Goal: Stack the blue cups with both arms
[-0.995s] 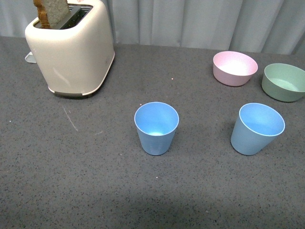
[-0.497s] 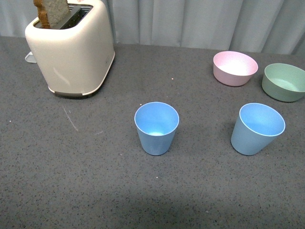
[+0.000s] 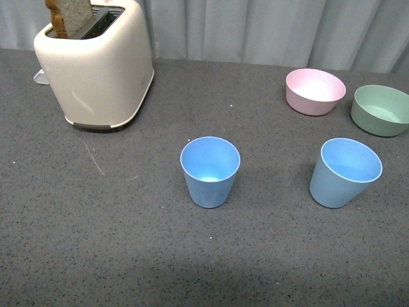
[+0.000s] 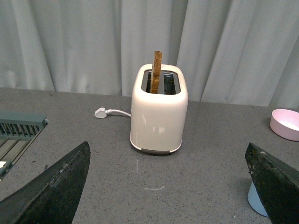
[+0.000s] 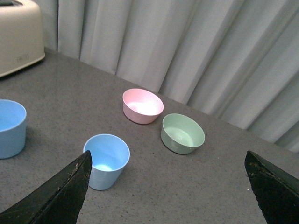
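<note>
A dark grey speckled table, seen from the robot's front camera; neither arm shows there. One blue cup stands upright near the middle. The second blue cup stands at its 3 o'clock, well apart, with bare table between them.

A cream toaster holding a bread slice sits at 10 o'clock of the middle cup. A pink bowl lies at 11 o'clock of the second cup and a green bowl at 1 o'clock, near the picture's right edge.

Toward 6 o'clock the table is bare. Its far edge meets a grey curtain.

In the wrist views, the left gripper and right gripper each show two black fingers spread wide, holding nothing.
</note>
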Available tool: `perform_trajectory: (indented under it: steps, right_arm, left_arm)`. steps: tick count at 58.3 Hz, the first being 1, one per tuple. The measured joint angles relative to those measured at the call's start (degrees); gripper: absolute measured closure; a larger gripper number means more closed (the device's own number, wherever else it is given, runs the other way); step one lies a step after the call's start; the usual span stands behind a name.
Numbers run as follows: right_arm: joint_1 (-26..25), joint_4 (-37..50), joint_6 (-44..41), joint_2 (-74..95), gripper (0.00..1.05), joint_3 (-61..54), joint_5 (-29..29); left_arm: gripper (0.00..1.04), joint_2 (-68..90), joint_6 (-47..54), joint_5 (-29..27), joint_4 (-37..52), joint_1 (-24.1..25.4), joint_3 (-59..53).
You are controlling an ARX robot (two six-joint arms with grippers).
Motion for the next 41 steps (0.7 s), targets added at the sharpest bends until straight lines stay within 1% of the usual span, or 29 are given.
perform_trajectory:
  steps: [7, 9, 11, 14, 19, 27, 36, 41]
  right_arm:
    - [0.5, 11.7, 0.2, 16.9, 0.10, 3.0, 2.4]
    - [0.5, 16.3, 1.9, 27.0, 0.10, 6.1, 3.6]
    - [0.5, 17.9, 3.6, 33.8, 0.10, 8.7, 4.2]
    - [0.5, 17.1, 7.0, 46.0, 0.10, 14.0, 4.8]
    - [0.9, 13.7, 11.3, 60.9, 0.10, 22.1, 5.6]
    - [1.6, 8.6, 15.0, 72.1, 0.10, 30.0, 7.0]
    - [2.6, 1.5, 17.9, 80.8, 0.10, 37.5, 7.8]
    - [3.5, -0.2, 18.8, 84.8, 0.10, 40.9, 8.7]
  left_arm:
    - [0.07, 0.0, 0.0, 0.0, 0.0, 0.0, 0.0]
    - [0.07, 0.0, 0.0, 0.0, 0.0, 0.0, 0.0]
    - [0.07, 0.0, 0.0, 0.0, 0.0, 0.0, 0.0]
    - [0.07, 0.0, 0.0, 0.0, 0.0, 0.0, 0.0]
    - [0.07, 0.0, 0.0, 0.0, 0.0, 0.0, 0.0]
    - [0.07, 0.0, 0.0, 0.0, 0.0, 0.0, 0.0]
    - [0.07, 0.0, 0.0, 0.0, 0.0, 0.0, 0.0]
    - [0.07, 0.0, 0.0, 0.0, 0.0, 0.0, 0.0]
